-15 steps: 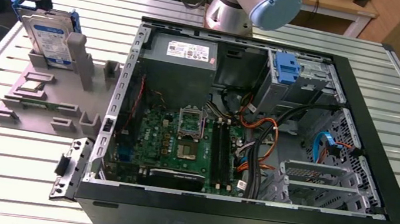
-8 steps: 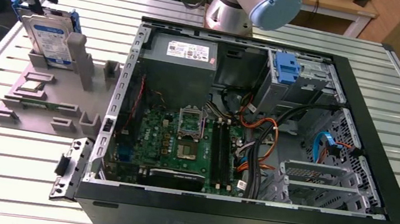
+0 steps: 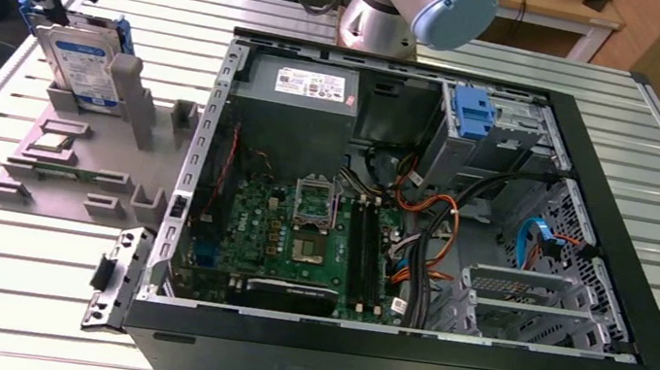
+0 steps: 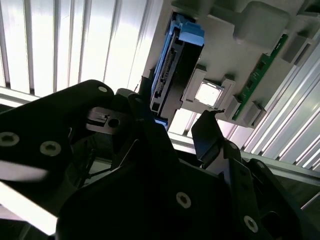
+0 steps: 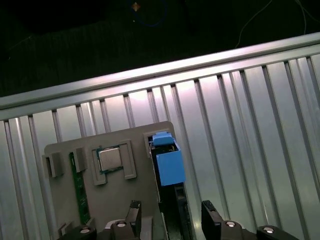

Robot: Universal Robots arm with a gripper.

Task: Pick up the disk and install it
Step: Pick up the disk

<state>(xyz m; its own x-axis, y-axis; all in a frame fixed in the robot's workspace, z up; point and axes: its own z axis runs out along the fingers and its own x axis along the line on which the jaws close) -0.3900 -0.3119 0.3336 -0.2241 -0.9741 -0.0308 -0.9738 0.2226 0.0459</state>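
Silver disk (image 3: 78, 61) with blue rails standing upright in grey holder (image 3: 61, 166) on slatted table (image 3: 1, 283), exterior view's left of open computer case (image 3: 628, 289), black gripper (image 3: 53, 6) just above it, 2 fingers (image 5: 209, 216) spread apart, gripping nothing

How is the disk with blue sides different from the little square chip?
The disk stands on edge; the chip lies flat. The disk is far bigger than the chip. The disk has blue rails; the chip has none. Both sit in the grey holder.
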